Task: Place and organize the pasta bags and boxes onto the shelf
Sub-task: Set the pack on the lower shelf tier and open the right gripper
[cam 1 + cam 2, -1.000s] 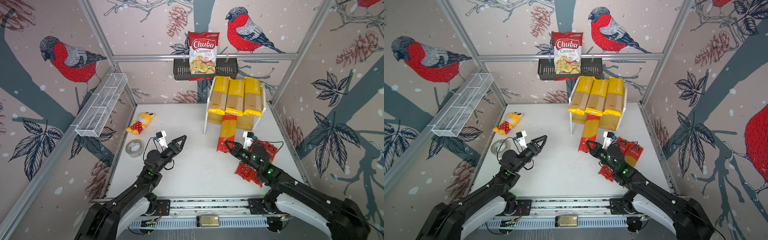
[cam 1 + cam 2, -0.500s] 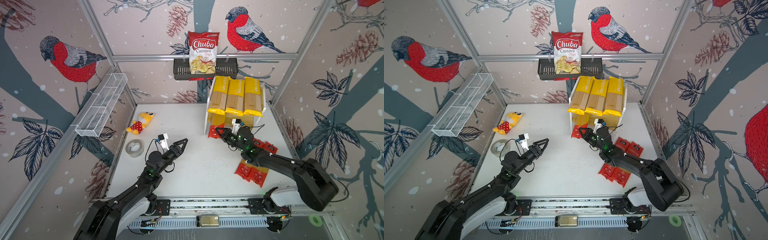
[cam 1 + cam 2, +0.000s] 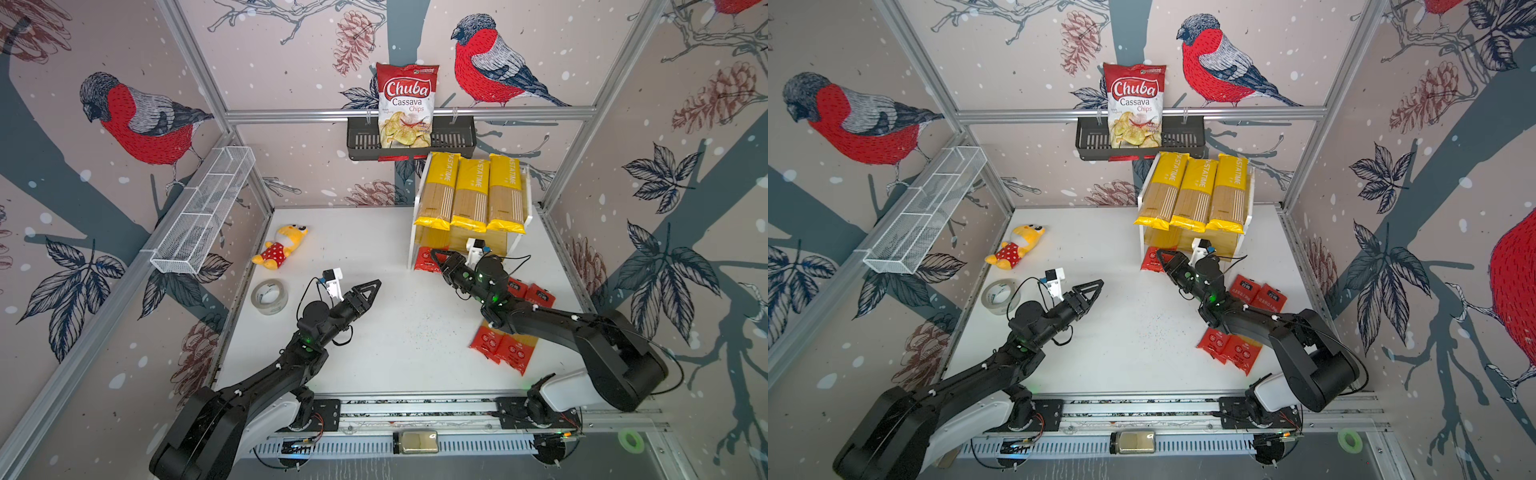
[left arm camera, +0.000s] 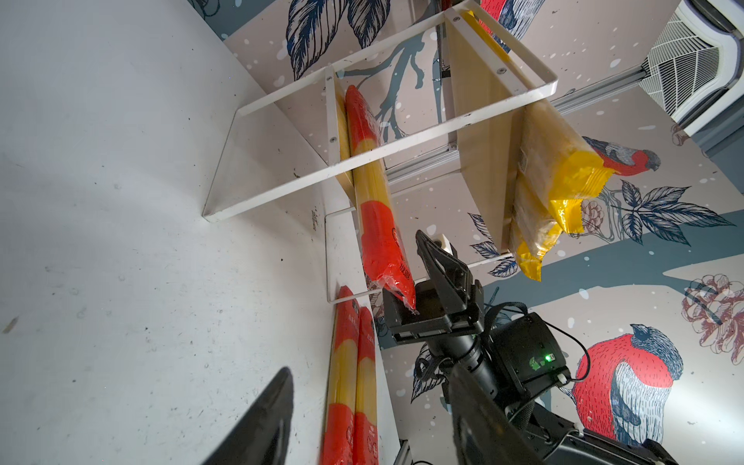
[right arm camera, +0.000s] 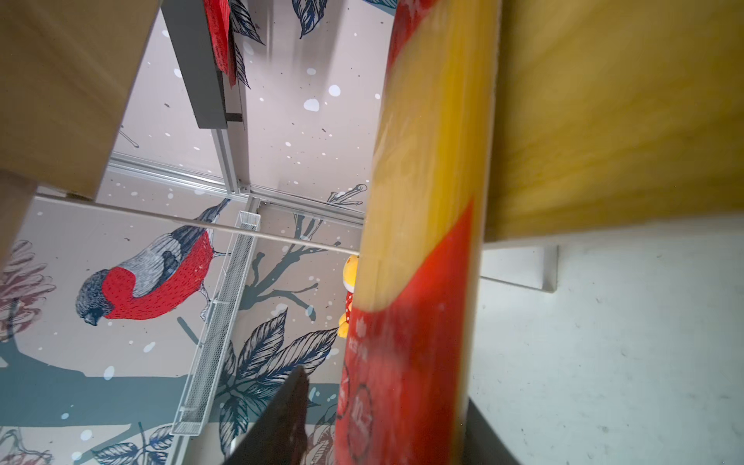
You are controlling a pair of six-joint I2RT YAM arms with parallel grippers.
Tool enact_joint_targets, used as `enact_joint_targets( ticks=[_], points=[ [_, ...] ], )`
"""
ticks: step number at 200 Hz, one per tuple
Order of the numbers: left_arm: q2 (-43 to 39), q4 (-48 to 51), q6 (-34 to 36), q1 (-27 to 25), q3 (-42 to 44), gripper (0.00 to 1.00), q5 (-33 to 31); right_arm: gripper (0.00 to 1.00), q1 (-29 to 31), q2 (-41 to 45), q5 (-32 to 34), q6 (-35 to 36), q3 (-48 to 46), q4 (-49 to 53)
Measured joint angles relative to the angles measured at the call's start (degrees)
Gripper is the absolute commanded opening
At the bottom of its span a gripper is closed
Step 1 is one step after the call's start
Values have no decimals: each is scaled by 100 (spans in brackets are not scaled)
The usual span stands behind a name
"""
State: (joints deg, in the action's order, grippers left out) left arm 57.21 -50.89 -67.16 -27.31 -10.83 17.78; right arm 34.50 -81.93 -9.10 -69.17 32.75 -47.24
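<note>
We see the right gripper [image 3: 438,258], fingers parted loosely around the red-ended spaghetti packet [image 4: 378,225] on the shelf's [image 4: 306,179] lower tier. The left gripper [image 3: 372,289] hovers above the tabletop [image 3: 395,332], fingers wide and empty.

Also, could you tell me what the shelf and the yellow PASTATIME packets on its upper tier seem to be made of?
Shelf: boards look like light matte wood or laminate, a pale tan surface without shine; white side frames are flat screwed bars, probably painted metal, possibly plastic. PASTATIME packets: glossy plastic film, with crinkled serrated ends and a clear window showing spaghetti.
</note>
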Motion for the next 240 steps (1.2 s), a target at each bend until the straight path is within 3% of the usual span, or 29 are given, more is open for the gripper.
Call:
enact_joint_targets(
  ticks=[48,93,123,138,174,220,240],
  points=[
    [81,138,223,-267,-227,61,-39,60,396,549,455,-146,-446,13],
    [94,564,772,-826,-450,61,-413,59,758,280,1191,-179,-363,96],
    [-20,702,868,-887,-334,61,-573,45,896,52,1622,-184,-186,76],
    [-74,758,905,-890,-302,61,-605,33,887,-68,1681,-164,-131,50],
    [-83,772,909,-890,-245,61,-645,19,678,-111,1447,-116,-131,-66],
    [90,691,905,-890,-192,61,-640,14,162,-142,693,125,133,190],
    [140,625,905,-890,-188,61,-638,18,59,-236,516,146,186,162]
  ],
)
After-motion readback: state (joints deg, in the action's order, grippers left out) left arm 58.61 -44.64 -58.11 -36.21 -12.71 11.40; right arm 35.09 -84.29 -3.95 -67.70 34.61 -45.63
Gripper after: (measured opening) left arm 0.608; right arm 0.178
